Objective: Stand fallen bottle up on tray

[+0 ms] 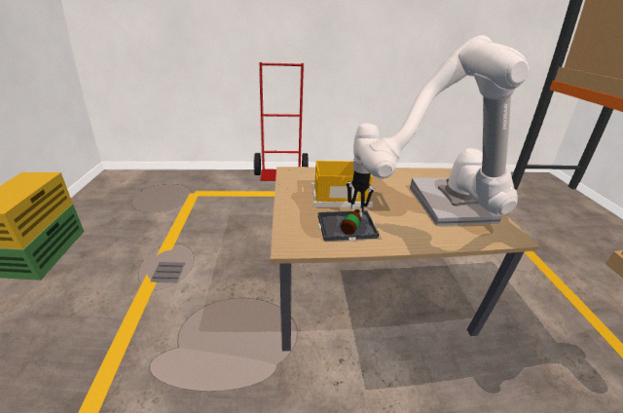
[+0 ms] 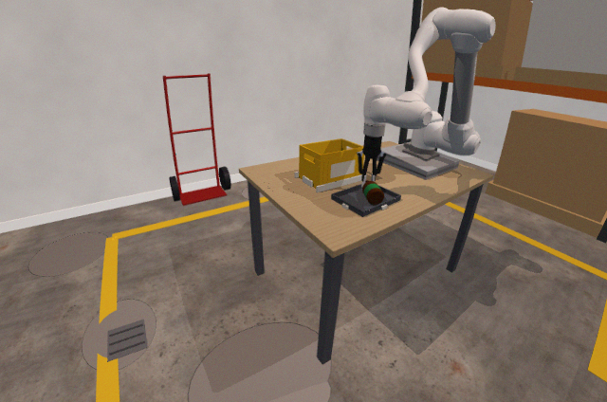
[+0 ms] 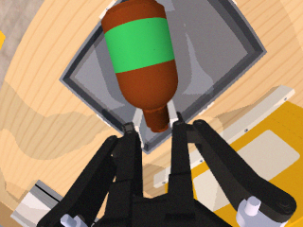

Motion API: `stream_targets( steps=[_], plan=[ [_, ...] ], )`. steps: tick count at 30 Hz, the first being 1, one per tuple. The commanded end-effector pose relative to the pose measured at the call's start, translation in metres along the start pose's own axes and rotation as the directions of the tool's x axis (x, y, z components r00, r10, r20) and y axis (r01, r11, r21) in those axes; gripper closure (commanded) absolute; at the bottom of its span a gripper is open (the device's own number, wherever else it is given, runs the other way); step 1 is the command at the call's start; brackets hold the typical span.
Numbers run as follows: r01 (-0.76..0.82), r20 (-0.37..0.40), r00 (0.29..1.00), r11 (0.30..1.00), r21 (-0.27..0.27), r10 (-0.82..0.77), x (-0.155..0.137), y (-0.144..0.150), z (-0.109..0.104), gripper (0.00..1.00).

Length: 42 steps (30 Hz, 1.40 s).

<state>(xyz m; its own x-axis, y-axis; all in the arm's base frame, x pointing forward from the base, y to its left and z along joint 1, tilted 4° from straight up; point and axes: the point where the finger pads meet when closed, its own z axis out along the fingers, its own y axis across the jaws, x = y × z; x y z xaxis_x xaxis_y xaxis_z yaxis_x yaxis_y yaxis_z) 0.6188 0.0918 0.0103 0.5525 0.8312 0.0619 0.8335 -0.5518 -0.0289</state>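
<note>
The brown bottle (image 1: pixel 350 222) (image 2: pixel 373 192) (image 3: pixel 142 52) with a green band lies on its side on the dark tray (image 1: pixel 329 224) (image 2: pixel 347 197) (image 3: pixel 218 43). Its base points toward the table's front edge, its neck toward the crate side. My gripper (image 1: pixel 357 209) (image 2: pixel 368 180) (image 3: pixel 156 110) points down and is shut on the bottle's neck, one fingertip on each side in the wrist view. The yellow crate (image 1: pixel 323 181) (image 2: pixel 313 171) (image 3: pixel 287 134) stands upright just behind the tray. The crate's inside is mostly hidden.
White strips (image 2: pixel 338 184) (image 3: pixel 227 137) run along the crate's foot. The arm's grey base plate (image 1: pixel 427 202) (image 2: pixel 412 164) stands on the table (image 1: pixel 297 242) (image 2: pixel 319 228) to the right. A red hand truck (image 1: pixel 281 115) (image 2: pixel 191 131) stands behind the table.
</note>
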Motion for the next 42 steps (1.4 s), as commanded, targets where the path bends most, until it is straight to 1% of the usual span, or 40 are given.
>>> stream_targets(
  steps=[1, 26, 42],
  plan=[
    [0.004, -0.002, 1.0, 1.0, 0.001, -0.004, 0.0027, -0.003, 0.0026, 0.9],
    [0.004, -0.002, 1.0, 1.0, 0.001, -0.004, 0.0027, -0.003, 0.0018, 0.9],
    [0.004, -0.002, 1.0, 1.0, 0.001, -0.004, 0.0027, -0.003, -0.0036, 0.9]
  ],
)
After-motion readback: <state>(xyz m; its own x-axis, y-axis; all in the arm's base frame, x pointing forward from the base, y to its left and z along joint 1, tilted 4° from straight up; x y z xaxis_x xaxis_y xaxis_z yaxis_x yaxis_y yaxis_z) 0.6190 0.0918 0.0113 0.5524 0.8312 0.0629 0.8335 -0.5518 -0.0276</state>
